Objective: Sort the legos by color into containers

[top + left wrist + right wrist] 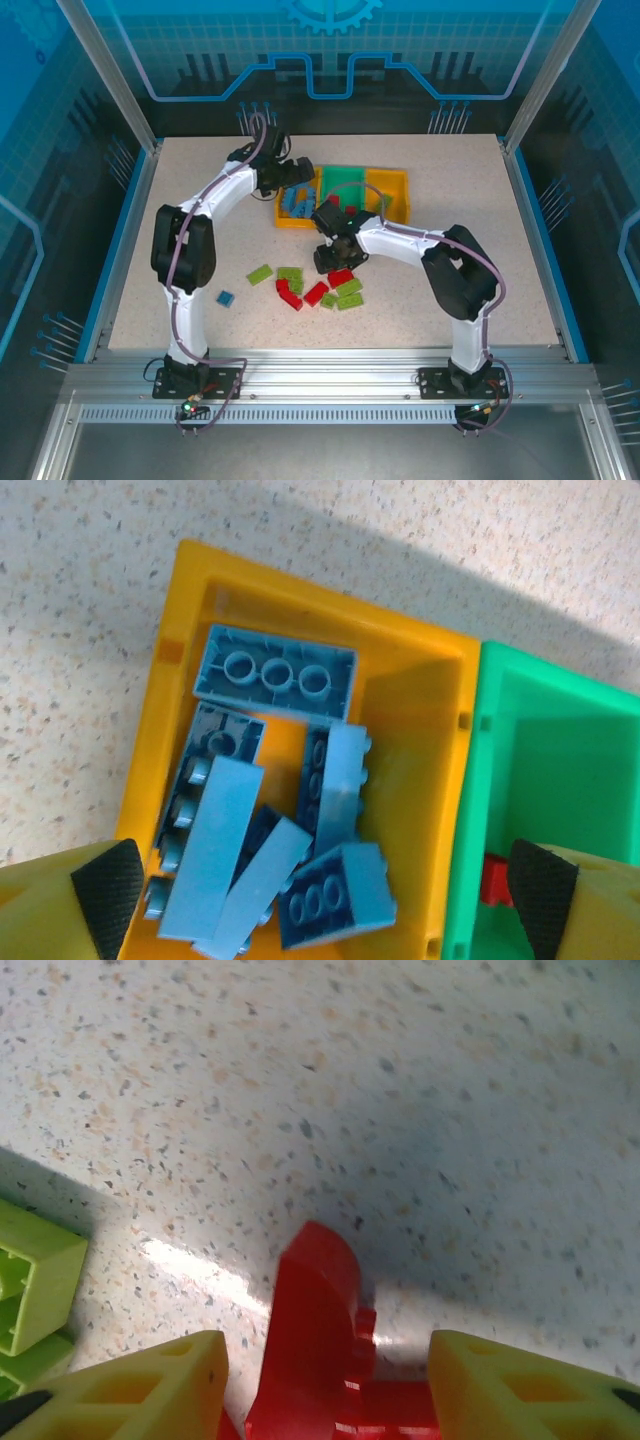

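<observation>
The containers stand in a row at the back: a yellow bin point(284, 218), a green bin point(345, 178) and another yellow bin point(395, 182). My left gripper point(325, 900) hangs open over the left yellow bin point(420, 740), in which several blue legos point(275, 670) lie heaped; nothing sits between its fingers. A red lego point(493, 880) shows in the green bin point(560, 760). My right gripper point(330, 1400) is low over the table, closing on a red lego point(315, 1340) that sticks out tilted between its yellow fingers point(150, 1390). In the top view this gripper point(335, 262) is by the loose pile.
Loose legos lie in front of the bins: light green ones point(260, 273) point(349, 288), red ones point(316, 292) point(290, 295) and a lone blue one point(226, 298) further left. A light green lego point(30, 1280) lies just left of my right gripper. A blue frame edges the table.
</observation>
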Available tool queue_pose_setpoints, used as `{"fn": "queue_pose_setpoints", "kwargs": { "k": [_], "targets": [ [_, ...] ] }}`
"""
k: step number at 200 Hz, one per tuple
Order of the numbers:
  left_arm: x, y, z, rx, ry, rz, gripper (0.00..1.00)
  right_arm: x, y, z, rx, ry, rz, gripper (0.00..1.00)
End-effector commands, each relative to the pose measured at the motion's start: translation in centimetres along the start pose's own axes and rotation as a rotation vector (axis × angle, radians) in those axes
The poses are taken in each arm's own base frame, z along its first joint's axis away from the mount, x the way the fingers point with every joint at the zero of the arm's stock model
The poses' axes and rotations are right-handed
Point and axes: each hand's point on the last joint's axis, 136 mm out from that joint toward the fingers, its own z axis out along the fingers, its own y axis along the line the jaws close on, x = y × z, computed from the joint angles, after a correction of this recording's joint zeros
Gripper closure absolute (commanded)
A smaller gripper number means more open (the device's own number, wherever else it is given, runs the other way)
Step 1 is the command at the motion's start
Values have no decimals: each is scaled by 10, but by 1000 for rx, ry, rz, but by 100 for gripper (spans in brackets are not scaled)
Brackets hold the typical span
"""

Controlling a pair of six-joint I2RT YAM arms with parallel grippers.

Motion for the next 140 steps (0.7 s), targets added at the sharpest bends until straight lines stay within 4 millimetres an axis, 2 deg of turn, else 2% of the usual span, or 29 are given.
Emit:
{"fn": "queue_pose_setpoints", "kwargs": {
  "k": [1, 27, 58, 90, 106, 124, 140],
  "targets": [
    [-7, -5, -41, 32, -53, -17, 1, 3, 9, 4, -10, 51, -28, 59],
    [-3, 0, -71, 38, -85, -21, 1, 3, 10, 1, -19, 54, -27, 73],
    [18, 22, -102, 13, -95, -28, 1, -17, 11, -28, -58, -21, 0, 76],
    [67, 72, -118, -114, -53, -26, 1, -56, -4, -68, -124, -134, 75, 77],
    [94, 96, -125, -170, -25, -42, 1, -76, -16, -81, -139, -176, 98, 78],
    [125, 118, -131, -213, 14, -79, 1, -98, -32, -87, -111, -212, 107, 78],
    [153, 136, -135, -247, 50, -119, 1, -117, -49, -85, -68, -230, 126, 78]
  ]
}}
